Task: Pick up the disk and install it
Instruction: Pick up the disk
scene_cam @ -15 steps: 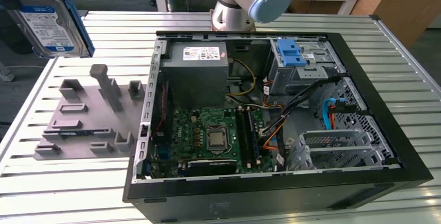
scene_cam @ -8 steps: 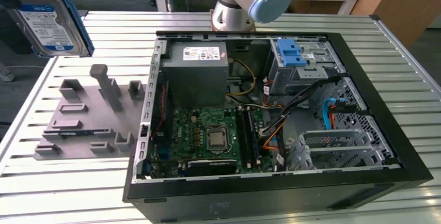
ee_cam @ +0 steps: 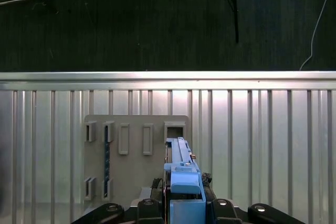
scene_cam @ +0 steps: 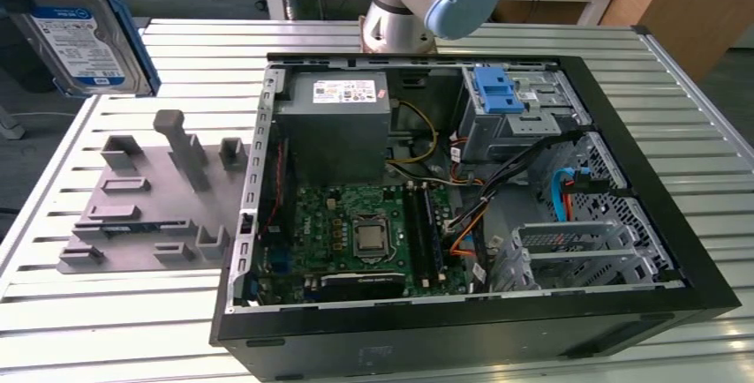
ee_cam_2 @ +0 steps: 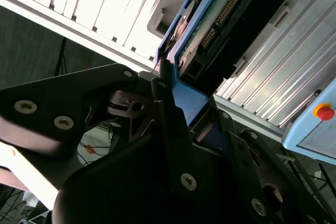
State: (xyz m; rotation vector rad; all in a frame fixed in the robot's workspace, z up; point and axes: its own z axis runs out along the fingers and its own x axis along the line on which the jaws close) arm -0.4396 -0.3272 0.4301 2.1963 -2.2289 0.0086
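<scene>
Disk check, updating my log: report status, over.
End effector shut on disk. Disk aloft at the exterior view's left, off the grey fixture, outside the open computer case. No obstruction seen around it.

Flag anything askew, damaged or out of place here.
Nothing stands out. The disk is upright in the end effector, clear of the grey fixture. The open case lies flat on the table, with no visible damage.
</scene>
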